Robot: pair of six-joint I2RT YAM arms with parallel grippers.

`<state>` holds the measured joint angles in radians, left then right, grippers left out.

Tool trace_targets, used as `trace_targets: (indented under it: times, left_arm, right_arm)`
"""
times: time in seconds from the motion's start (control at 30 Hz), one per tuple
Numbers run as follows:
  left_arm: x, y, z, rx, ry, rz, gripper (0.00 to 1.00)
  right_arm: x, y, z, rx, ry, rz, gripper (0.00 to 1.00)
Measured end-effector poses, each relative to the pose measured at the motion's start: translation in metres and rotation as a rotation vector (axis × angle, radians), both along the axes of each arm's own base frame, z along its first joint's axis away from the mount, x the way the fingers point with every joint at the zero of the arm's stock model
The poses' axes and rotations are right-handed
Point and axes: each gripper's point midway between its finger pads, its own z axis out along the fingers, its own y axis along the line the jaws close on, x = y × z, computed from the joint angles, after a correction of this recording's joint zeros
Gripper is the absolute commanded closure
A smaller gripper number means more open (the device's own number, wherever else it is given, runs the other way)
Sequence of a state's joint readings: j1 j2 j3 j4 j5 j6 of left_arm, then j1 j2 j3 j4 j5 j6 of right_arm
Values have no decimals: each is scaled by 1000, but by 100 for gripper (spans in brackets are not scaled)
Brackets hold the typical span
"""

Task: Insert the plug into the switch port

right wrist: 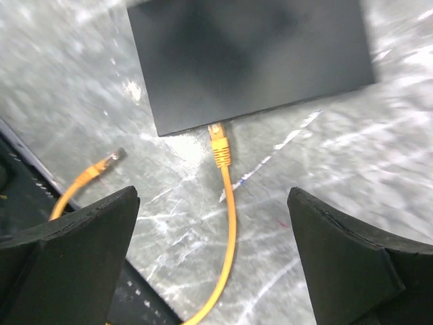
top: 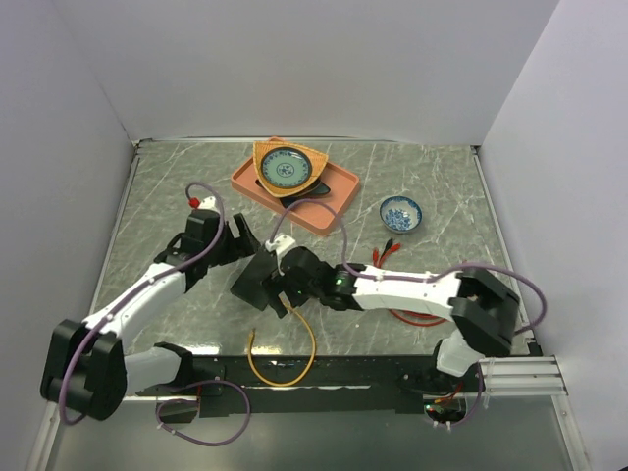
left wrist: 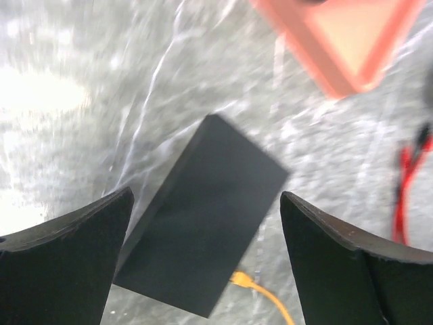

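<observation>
Now left arm (top: 147, 289), right arm (top: 402, 287) lean inward over black box (left wrist: 203, 223); both jaws released; plug (right wrist: 218, 145) at box edge.

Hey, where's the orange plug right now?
In the right wrist view, the plug sits mid-frame against the near edge of the switch, its cable trailing down between the fingers of the right gripper.

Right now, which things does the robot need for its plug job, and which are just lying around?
For the job:
black switch box
orange cable, its plug at the box's edge
left gripper and right gripper, both open

Just lying about:
orange tray
woven basket holding a patterned plate
blue-and-white bowl
red wires
</observation>
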<state>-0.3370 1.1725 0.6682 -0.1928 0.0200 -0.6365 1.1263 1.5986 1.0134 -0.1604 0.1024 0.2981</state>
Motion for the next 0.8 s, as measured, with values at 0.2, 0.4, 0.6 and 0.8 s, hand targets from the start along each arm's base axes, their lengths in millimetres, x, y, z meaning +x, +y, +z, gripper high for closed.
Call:
trace_targets:
  times: [0.2, 0.4, 0.6, 0.8]
  left_arm:
    - [12, -5, 77, -50, -181, -20, 4]
    - [23, -16, 178, -151, -371, -36, 4]
    - [23, -35, 241, -310, -476, -86, 4]
    - [25, -56, 198, -385, -364, -146, 4]
  right_arm:
    - [8, -19, 56, 81, -90, -83, 1]
    - [16, -51, 95, 116, -160, -205, 1]
    - [29, -93, 112, 122, -205, -366, 2]
    - [51, -145, 80, 40, -164, -535, 2]
